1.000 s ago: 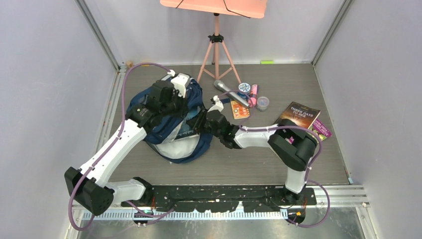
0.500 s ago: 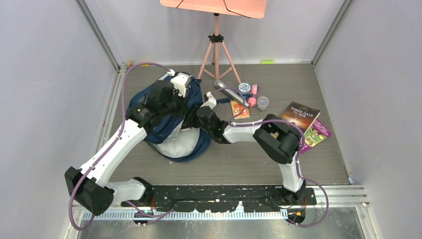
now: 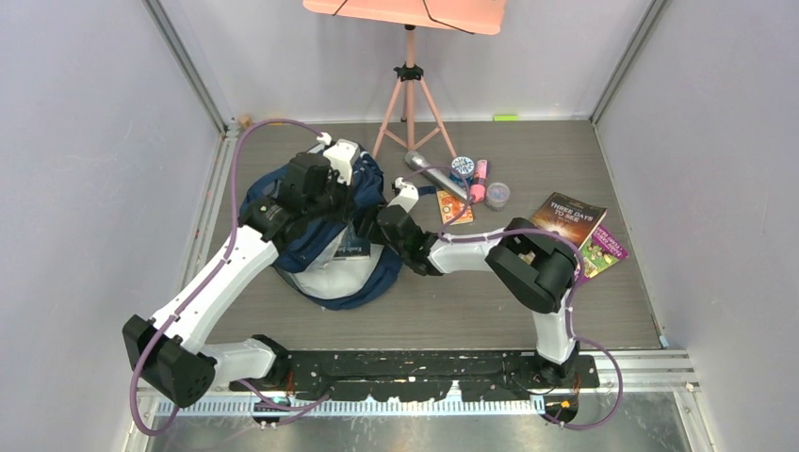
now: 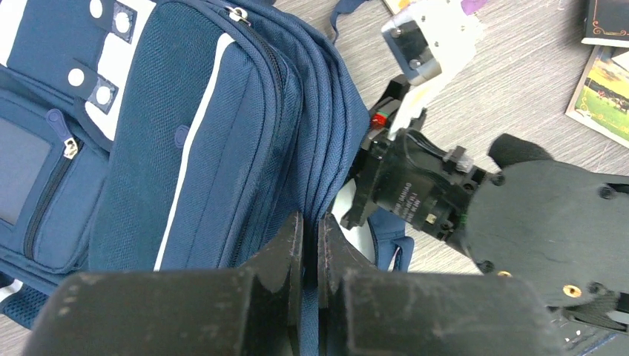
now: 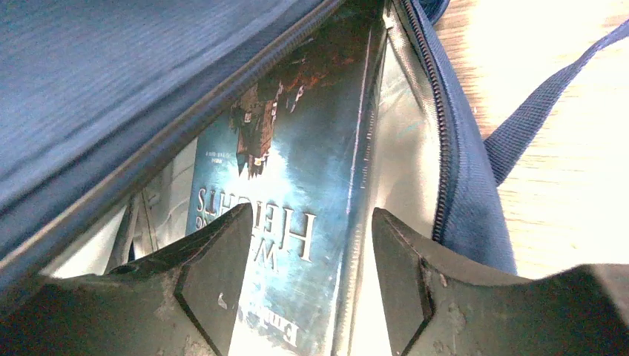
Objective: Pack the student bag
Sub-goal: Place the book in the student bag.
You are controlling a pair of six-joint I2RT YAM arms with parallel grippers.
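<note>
Before right end effector [image 5: 310, 222]: student bag [image 5: 111, 74].

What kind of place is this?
Likely a robot lab booth: a left arm and right arm bolted to a table, handling a bag; plain walls on a metal frame; a tripod behind.

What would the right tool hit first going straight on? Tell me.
Probably the book in the bag: the right tool points at its cover, close ahead, though depth is unclear.
</note>
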